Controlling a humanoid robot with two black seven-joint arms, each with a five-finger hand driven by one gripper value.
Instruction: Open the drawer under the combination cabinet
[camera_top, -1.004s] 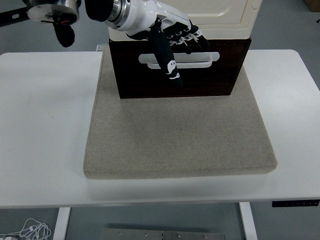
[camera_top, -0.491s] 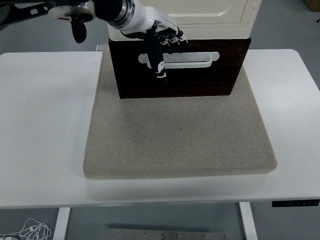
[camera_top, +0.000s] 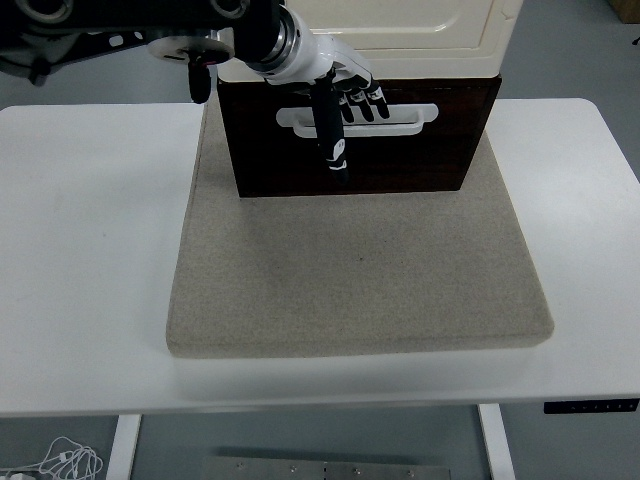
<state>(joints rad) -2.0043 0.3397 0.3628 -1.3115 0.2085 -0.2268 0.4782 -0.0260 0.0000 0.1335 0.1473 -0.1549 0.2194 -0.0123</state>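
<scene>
Nearest us the bench (camera_top: 90, 260) carries a grey mat (camera_top: 360, 270). Behind, the dark drawer (camera_top: 420, 155) sits under the cream cabinet (camera_top: 400, 25). Our left hand (camera_top: 340, 100) curls narrow into its white handle (camera_top: 400, 118); we should hook fully, then pull straight toward us.

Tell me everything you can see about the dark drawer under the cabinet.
The drawer is a dark brown, wood-look box front beneath the cream cabinet. It carries a white horizontal slot handle. It rests on the grey mat. The left robot hand has its fingers at the handle, thumb hanging down the front.
</scene>
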